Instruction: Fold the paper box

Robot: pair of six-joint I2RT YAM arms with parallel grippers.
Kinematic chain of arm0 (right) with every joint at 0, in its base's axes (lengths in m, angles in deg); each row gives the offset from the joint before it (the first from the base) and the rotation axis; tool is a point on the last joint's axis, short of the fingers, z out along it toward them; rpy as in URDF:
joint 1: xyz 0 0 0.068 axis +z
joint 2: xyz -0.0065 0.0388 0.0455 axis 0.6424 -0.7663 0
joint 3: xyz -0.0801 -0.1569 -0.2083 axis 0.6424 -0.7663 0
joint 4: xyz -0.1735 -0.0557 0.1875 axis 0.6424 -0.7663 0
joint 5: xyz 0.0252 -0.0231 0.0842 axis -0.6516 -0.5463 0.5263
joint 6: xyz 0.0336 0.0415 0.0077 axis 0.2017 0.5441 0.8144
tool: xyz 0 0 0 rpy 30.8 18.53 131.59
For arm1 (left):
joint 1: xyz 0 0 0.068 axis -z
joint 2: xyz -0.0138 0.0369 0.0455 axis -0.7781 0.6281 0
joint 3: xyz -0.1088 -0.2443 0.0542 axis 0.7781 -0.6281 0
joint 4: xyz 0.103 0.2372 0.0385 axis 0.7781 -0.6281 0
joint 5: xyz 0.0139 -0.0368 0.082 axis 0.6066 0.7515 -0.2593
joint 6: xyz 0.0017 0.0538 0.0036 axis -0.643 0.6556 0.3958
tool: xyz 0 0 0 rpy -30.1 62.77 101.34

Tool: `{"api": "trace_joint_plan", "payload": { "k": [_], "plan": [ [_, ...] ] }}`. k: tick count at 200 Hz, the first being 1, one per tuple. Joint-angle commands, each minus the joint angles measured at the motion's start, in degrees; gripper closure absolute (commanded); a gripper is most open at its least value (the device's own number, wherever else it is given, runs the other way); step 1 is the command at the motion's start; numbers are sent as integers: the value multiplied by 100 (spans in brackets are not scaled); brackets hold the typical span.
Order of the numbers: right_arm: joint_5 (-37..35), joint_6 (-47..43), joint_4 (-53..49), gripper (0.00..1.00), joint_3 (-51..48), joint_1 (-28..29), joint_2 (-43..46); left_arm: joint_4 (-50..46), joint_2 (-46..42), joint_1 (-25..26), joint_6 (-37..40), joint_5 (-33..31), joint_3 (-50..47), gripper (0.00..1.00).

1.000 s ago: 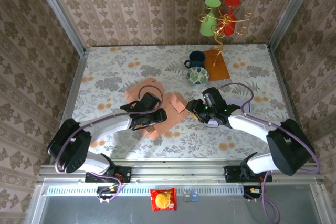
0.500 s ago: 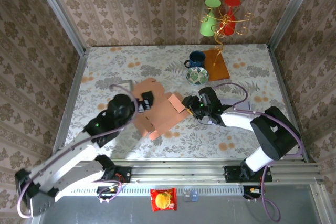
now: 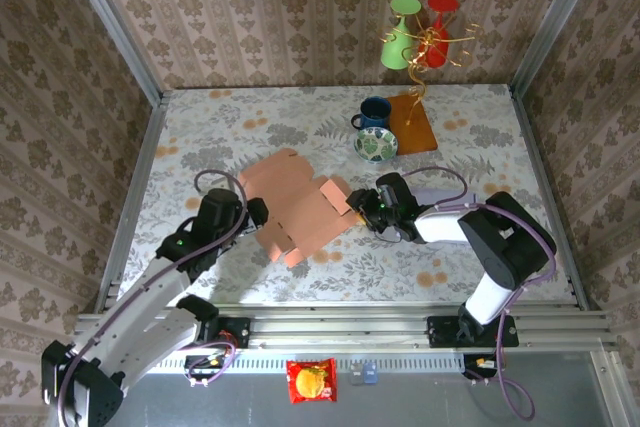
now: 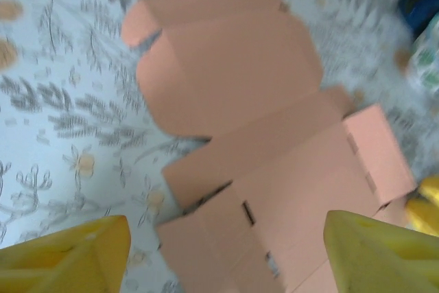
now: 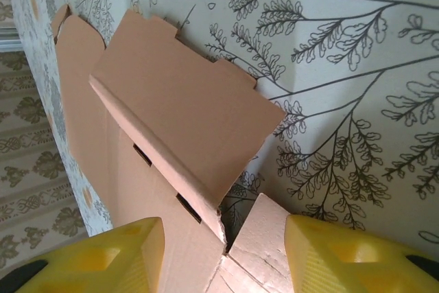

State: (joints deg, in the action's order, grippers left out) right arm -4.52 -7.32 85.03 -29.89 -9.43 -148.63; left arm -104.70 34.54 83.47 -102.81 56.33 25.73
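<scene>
Salmon-pink paper box (image 3: 300,209), pale grey table (image 3: 250,127) printed with grey leaves and orange blossoms, navy mug (image 3: 374,112), green-patterned white bowl (image 3: 376,144), orange-brown mat (image 3: 415,129), green cup (image 3: 399,37) and red cup (image 3: 441,5) on a gold rack (image 3: 428,50), beige damask walls (image 3: 250,7), yellow fingers (image 4: 65,255) on left gripper (image 4: 226,255) and right gripper (image 5: 223,259)

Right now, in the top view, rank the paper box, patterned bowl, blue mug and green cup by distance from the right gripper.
From the right gripper:
1. paper box, just to its left.
2. patterned bowl, beyond it.
3. blue mug, farther back.
4. green cup, on the stand at the back.
</scene>
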Motion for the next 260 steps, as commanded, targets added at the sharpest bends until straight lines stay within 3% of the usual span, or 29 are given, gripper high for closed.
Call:
{"api": "trace_joint_plan", "payload": {
  "k": [1, 33, 113, 127, 156, 202, 260],
  "plan": [
    [-146, 154, 296, 50, 32, 30, -125, -438, 196, 222, -136, 292, 67, 28],
    [-177, 153, 343, 53, 14, 30, -51, -109, 568, 216, -270, 324, 2, 33],
    [-59, 172, 297, 55, 190, 22, -181, 527, 2477, -1056, 528, 911, 1130, 46],
    [-39, 192, 339, 55, 207, 13, -199, 746, 2742, -1230, 681, 975, 1212, 54],
    [-23, 176, 314, 55, 260, 4, -195, 1037, 3332, -1516, 880, 1214, 1239, 60],
    [43, 191, 355, 56, 316, -39, -259, 1259, 4025, -1528, 1059, 1352, 1328, 62],
    [157, 175, 559, 59, 480, -154, -576, 1328, 4295, -1488, 1186, 1389, 1267, 66]
  ]
}}
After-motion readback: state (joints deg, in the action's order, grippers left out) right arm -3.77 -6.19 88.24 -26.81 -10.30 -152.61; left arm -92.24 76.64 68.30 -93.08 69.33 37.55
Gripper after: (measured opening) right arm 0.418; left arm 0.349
